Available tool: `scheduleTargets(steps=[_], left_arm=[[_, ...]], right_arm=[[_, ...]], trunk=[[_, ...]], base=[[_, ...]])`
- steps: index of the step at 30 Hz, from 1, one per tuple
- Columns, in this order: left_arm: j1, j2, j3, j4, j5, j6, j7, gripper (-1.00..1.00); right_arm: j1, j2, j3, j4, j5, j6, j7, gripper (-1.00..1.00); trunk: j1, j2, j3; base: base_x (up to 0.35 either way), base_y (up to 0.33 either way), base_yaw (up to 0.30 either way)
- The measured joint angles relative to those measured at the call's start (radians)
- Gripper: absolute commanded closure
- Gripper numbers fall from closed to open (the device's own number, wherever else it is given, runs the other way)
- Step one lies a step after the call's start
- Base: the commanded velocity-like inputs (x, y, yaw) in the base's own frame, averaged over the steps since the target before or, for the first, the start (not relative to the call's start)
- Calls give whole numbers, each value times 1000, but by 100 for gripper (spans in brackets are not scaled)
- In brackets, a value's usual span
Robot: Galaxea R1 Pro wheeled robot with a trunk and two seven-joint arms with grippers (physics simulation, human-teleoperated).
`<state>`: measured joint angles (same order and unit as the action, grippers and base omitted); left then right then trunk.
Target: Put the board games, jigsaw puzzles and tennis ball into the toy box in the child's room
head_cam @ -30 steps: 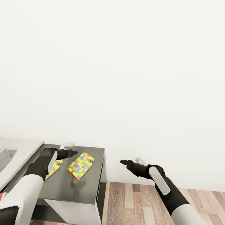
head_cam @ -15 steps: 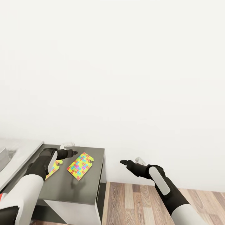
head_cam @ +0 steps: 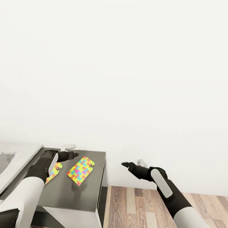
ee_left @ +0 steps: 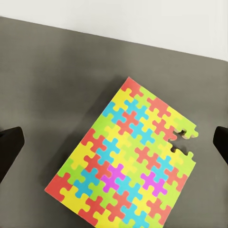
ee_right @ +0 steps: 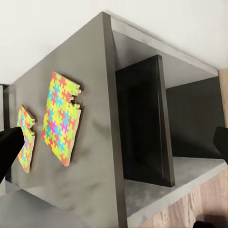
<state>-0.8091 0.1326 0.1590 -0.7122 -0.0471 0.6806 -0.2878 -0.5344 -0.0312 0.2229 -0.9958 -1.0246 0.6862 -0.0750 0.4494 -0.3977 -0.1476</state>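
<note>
The flat jigsaw puzzle of bright yellow, pink, green and blue interlocking pieces (head_cam: 80, 169) is lying on the dark grey cabinet top (head_cam: 76, 193), not on the long pale grey-white tabletop (head_cam: 19, 158) that is showing at the left edge of the head view. A second jigsaw puzzle of the same colours (head_cam: 53, 168) is lying just beside it, partly hidden under the left arm.

The left gripper (head_cam: 75, 154) is hovering above the cabinet top, near the far corner of the first puzzle. In the left wrist view the puzzle (ee_left: 128, 159) is sitting between the two dark fingers (ee_left: 9, 149), which are standing wide apart and holding nothing. The puzzle's long axis is running diagonally across the gap between the fingers rather than square to it, so a wrist rotation is probably required before descent.

The right gripper (head_cam: 125, 164) is hanging off the cabinet's right end, over the wooden floor (head_cam: 142, 202), well apart from both puzzles. Its fingers (ee_right: 9, 142) are also spread wide and empty. The left arm is the nearer one and is judged better placed for the pick
</note>
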Motion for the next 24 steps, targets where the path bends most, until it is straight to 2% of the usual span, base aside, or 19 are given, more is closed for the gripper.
scheduleTargets(steps=[24], left_arm=[[0, 0, 1, 0, 1, -26, 0, -100]], right_arm=[[0, 0, 1, 0, 0, 0, 0, -100]], trunk=[[0, 0, -37]], base=[[1, 0, 0]])
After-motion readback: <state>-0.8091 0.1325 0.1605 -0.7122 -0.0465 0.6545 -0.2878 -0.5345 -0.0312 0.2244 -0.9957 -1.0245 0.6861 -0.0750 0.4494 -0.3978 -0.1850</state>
